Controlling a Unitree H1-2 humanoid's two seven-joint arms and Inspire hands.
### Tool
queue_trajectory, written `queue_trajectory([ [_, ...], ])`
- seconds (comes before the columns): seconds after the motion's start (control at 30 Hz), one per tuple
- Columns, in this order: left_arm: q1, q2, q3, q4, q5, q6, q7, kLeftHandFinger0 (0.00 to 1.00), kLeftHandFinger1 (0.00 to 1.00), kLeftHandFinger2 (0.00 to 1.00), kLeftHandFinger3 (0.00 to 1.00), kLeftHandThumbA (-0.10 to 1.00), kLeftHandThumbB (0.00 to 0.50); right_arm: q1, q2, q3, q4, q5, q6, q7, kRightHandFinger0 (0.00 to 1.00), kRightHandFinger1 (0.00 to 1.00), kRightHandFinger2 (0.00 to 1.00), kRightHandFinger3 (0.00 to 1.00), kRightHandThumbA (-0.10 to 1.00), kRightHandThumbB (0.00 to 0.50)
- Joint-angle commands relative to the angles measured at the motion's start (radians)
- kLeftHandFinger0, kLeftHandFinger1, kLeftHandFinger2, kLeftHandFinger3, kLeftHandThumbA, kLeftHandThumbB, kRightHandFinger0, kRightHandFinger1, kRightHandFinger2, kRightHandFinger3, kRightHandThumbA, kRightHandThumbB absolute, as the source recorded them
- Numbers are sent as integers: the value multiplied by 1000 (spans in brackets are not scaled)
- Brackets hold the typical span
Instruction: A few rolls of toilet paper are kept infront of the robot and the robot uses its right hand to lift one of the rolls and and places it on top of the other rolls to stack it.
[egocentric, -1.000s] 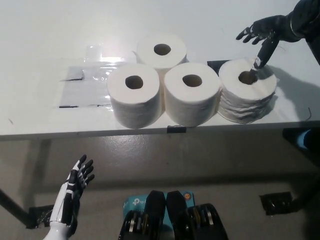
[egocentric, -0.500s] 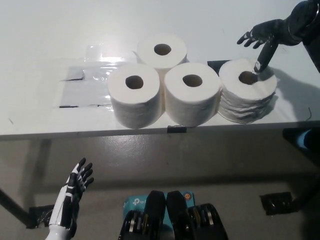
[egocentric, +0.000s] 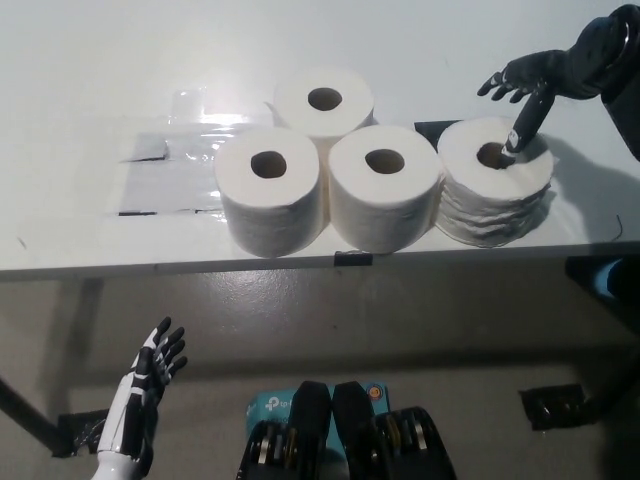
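Observation:
Several white toilet paper rolls stand upright on the white table (egocentric: 90, 70). Three form a cluster: one at the back (egocentric: 324, 100), one front left (egocentric: 268, 187) and one front middle (egocentric: 385, 186). A rougher, squashed roll (egocentric: 495, 182) stands right beside them at the right. My black right hand (egocentric: 528, 82) hovers over that roll with its fingers spread, one finger pointing down into the roll's core hole. It holds nothing. My white left hand (egocentric: 145, 395) rests low at the lower left, below the table edge, fingers apart.
A clear plastic sheet (egocentric: 170, 165) with dark tape strips lies on the table left of the rolls. The table's front edge (egocentric: 300, 262) runs across the middle of the view, with grey floor below it.
My right hand has sunk slightly above the right-hand roll, its finger still at the core hole. My left hand has barely moved. The rolls have not moved.

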Motion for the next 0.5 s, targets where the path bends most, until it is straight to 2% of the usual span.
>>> queue_trajectory([
  [0.0,-1,9,3,-32,-8,-40,-15,1000,1000,1000,1000,1000,173,-29,-6,-1,-16,-24,-32,-60,1000,1000,1000,1000,1000,367],
  [0.17,-1,9,1,-29,-6,-41,-15,1000,1000,1000,1000,1000,172,-28,7,6,22,-37,-71,-90,1000,1000,1000,1000,1000,346],
  [0.27,-1,9,-1,-28,-4,-41,-16,1000,1000,1000,1000,1000,176,-24,19,12,26,-50,-36,-104,1000,1000,1000,1000,1000,359],
  [0.3,-1,9,-1,-30,-3,-41,-15,1000,1000,1000,1000,1000,178,-23,24,31,18,-75,-19,-115,1000,1000,1000,1000,1000,377],
  [0.37,2,9,0,-36,-5,-37,-15,1000,1000,1000,1000,1000,180,-22,35,83,19,-124,-25,-124,1000,1000,1000,1000,1000,381],
  [0.47,1,6,2,-37,-7,-33,-12,1000,1000,1000,1000,1000,187,-26,49,87,41,-107,-16,-110,1000,1000,1000,1000,1000,348],
])
